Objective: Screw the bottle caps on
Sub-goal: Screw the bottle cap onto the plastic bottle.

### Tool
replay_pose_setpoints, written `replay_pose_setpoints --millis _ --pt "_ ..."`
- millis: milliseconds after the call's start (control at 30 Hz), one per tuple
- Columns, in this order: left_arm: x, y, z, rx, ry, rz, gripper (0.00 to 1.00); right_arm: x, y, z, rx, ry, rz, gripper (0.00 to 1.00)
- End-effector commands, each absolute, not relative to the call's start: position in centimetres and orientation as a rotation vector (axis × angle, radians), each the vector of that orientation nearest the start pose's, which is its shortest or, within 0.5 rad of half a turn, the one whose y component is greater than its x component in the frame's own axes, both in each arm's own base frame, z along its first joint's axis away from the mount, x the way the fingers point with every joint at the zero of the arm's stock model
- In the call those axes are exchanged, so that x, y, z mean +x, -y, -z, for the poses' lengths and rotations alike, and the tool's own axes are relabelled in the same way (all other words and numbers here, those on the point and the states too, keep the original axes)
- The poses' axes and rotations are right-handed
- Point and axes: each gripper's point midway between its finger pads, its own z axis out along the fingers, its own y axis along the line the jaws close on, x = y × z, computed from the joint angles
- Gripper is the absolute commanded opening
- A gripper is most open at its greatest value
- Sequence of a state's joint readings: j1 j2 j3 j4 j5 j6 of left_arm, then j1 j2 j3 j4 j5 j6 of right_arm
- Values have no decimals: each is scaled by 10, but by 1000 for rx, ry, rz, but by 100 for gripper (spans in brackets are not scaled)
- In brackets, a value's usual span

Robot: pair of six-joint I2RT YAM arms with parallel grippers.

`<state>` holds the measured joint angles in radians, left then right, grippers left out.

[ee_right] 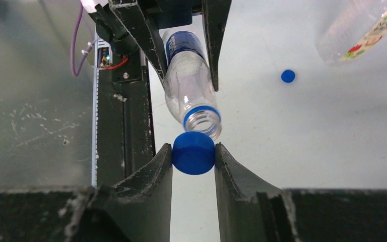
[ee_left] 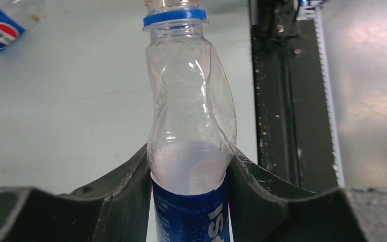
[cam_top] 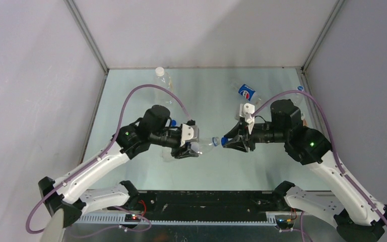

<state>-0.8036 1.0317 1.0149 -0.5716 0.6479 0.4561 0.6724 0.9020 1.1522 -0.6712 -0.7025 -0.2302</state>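
Observation:
My left gripper [cam_top: 191, 144] is shut on a clear bottle with a blue label [ee_left: 191, 116] and holds it off the table, neck pointing right. The bottle's mouth [ee_right: 202, 121] is open, with a blue ring below it. My right gripper [ee_right: 193, 152] is shut on a blue cap [ee_right: 193, 153], held just in front of that mouth. In the top view the cap [cam_top: 223, 141] sits right at the neck [cam_top: 214, 141]; I cannot tell if they touch. A second blue cap [ee_right: 287, 76] lies on the table.
A Pepsi-labelled bottle [cam_top: 247, 92] lies at the back, right of centre, and shows in the left wrist view [ee_left: 0, 33]. A clear bottle with a white cap [cam_top: 162, 78] is at the back left, seen also in the right wrist view [ee_right: 363, 30]. A black rail [cam_top: 206, 201] runs along the near edge.

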Motion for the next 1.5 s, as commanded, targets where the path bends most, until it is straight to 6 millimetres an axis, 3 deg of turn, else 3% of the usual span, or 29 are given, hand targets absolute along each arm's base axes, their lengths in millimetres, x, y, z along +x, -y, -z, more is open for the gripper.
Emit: replay_pose_setpoints --millis 0,433,767,1467 --pt "115 274 -252 1680 -1420 1027 0 129 -244 -321 -1395 -1396 -948 0" --pt "115 282 -273 1653 -1363 1067 0 102 -242 -322 -1596 -1091 -944 0" --pt "112 290 -284 1633 -1310 1129 0 103 -245 -323 -1617 -1047 -924 0" --pt "105 292 -283 1691 -1294 1190 0 107 -250 -328 -1611 -1012 -920 0"
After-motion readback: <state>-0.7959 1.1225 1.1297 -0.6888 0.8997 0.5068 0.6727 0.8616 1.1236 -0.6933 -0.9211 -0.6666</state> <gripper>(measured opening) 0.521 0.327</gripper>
